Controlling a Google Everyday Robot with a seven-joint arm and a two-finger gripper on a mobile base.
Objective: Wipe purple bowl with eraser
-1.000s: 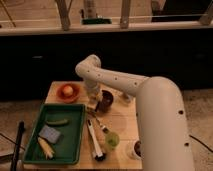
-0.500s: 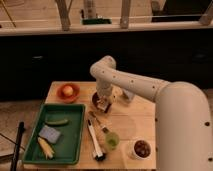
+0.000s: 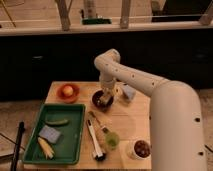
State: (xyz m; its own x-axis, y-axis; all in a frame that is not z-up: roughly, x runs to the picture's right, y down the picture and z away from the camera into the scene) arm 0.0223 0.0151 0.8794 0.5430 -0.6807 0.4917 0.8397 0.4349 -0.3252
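Observation:
The purple bowl [image 3: 101, 100] sits on the wooden table [image 3: 130, 122], right of the orange bowl. My gripper [image 3: 106, 96] hangs from the white arm [image 3: 120, 70] and reaches down into the purple bowl from its right rim. A small pale patch under the gripper inside the bowl may be the eraser [image 3: 105, 103]. I cannot tell whether it is held.
An orange bowl with yellow fruit [image 3: 67, 92] stands at the back left. A green tray [image 3: 75, 142] holds a blue-grey sponge [image 3: 50, 134] and vegetables. A brush [image 3: 95, 137], a green fruit [image 3: 112, 140] and a white cup [image 3: 141, 148] lie in front. A pale block [image 3: 129, 92] sits right of the bowl.
The arm's elbow has swung to the right while the gripper has stayed at the purple bowl, shifting slightly toward its right side.

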